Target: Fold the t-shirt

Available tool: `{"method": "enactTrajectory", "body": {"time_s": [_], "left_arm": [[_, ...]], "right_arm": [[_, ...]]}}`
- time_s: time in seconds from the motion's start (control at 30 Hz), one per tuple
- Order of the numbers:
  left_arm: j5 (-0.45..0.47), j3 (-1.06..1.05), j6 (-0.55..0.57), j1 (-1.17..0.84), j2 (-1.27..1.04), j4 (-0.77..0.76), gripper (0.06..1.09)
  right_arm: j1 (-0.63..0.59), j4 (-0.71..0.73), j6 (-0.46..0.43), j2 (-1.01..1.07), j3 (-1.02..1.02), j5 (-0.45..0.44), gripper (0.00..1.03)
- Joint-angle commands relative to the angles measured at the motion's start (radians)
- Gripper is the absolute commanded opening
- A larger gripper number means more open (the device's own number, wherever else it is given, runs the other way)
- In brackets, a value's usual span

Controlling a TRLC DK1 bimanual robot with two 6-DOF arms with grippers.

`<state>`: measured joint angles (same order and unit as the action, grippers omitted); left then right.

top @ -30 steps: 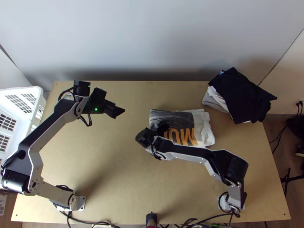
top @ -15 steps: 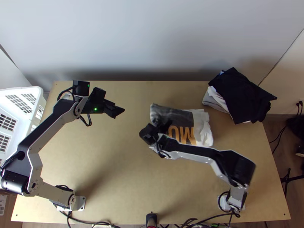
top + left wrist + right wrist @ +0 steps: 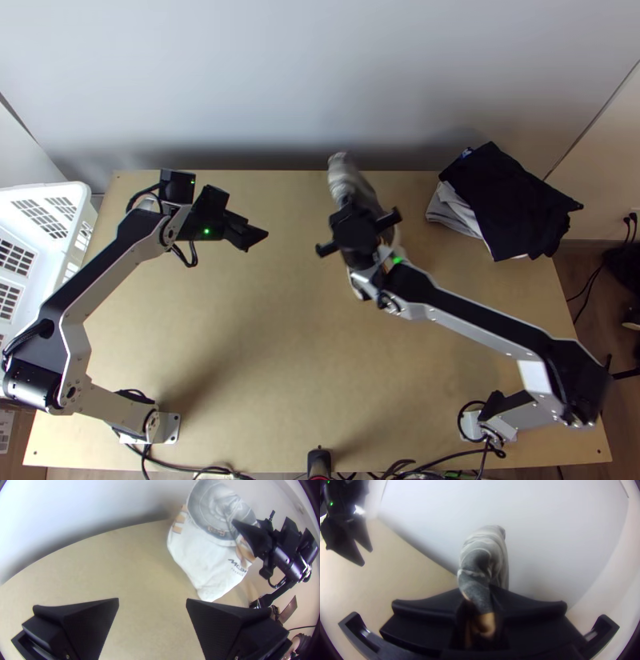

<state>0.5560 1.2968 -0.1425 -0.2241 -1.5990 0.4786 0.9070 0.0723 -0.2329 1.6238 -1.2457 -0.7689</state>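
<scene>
Your right pincer [image 3: 475, 591] clamps the t-shirt [image 3: 206, 556] aloft near the far edge of the surface [image 3: 264, 344]; your left pincer [image 3: 152, 599] gapes wide, empty. Probably it's due for laying down: lower the loose end first, smoothly, releasing once its layers lie flat.

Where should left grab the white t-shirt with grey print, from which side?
The t-shirt seems best pinched at its free corner, from the left arm's side: it tapers, clear of the right gripper, and faces the open left gripper.
</scene>
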Motion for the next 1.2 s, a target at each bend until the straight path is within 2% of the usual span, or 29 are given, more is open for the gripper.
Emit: {"method": "enactTrajectory", "body": {"time_s": [0.0, 0.53, 0.7, 1.17], "left_arm": [[-0.002, 0.01, 0.0, -0.017, -0.003, 0.002, 1.04], [-0.031, 0.05, -0.002, -0.058, -0.022, 0.018, 1.04], [-0.033, 0.061, -0.003, -0.064, -0.03, 0.02, 1.04], [-0.033, 0.056, -0.005, -0.073, -0.035, 0.026, 1.04]], "right_arm": [[-0.085, -0.003, -0.023, -0.108, -0.037, 0.013, 0.03], [-0.402, 0.003, -0.079, -0.291, -0.126, 0.028, 0.03], [-0.562, 0.004, -0.086, -0.331, -0.121, 0.037, 0.03], [-1.076, 0.046, -0.082, -0.357, -0.118, 0.158, 0.03]]}}
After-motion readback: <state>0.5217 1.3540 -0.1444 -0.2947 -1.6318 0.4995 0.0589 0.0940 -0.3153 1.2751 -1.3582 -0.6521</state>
